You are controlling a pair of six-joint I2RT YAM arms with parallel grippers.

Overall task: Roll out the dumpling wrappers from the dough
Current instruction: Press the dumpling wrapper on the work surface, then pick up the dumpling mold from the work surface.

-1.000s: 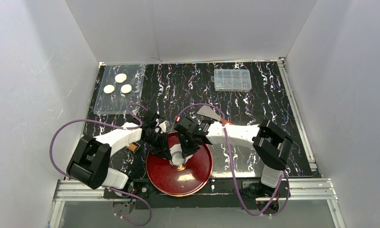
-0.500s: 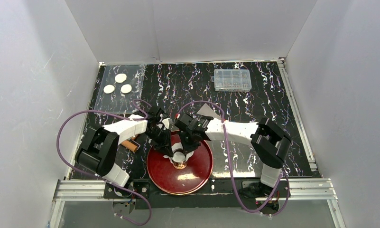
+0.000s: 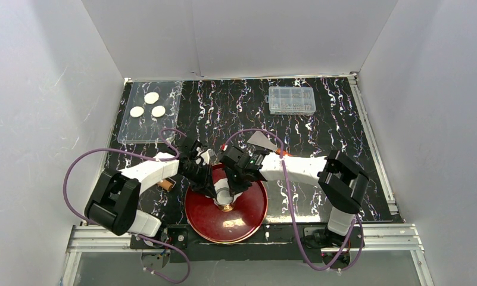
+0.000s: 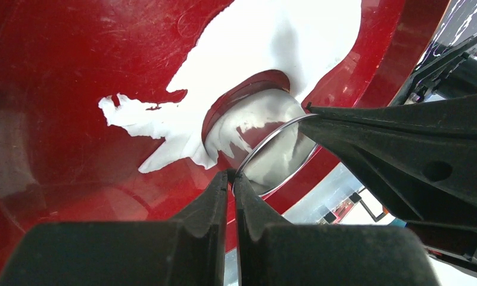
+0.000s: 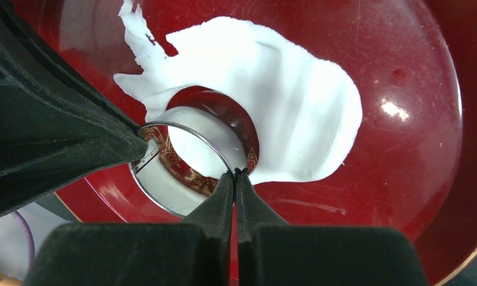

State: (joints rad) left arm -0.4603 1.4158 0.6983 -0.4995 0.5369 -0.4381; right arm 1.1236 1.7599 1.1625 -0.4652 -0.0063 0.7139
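The dough (image 5: 295,107) lies flattened and ragged-edged on the red plate (image 3: 248,220), with a round hole cut in it around the metal ring cutter (image 5: 188,167). My left gripper (image 4: 231,174) is shut on one side of the ring's rim (image 4: 271,149). My right gripper (image 5: 236,174) is shut on the opposite side. From above, both grippers, left (image 3: 215,192) and right (image 3: 233,189), meet over the ring (image 3: 224,198) at the plate's far half. Three dumpling wrappers (image 3: 151,97) lie on a clear tray (image 3: 134,134) at the back left.
A clear plastic box (image 3: 291,100) stands at the back right. A grey scraper (image 3: 261,140) lies behind the right arm. A brown wooden piece (image 3: 166,185) sits left of the plate, under the left arm. White walls enclose the table.
The left arm's elbow swung right, then back to the left. Both grippers stayed shut on the ring, which shifted slightly toward the far side of the plate.
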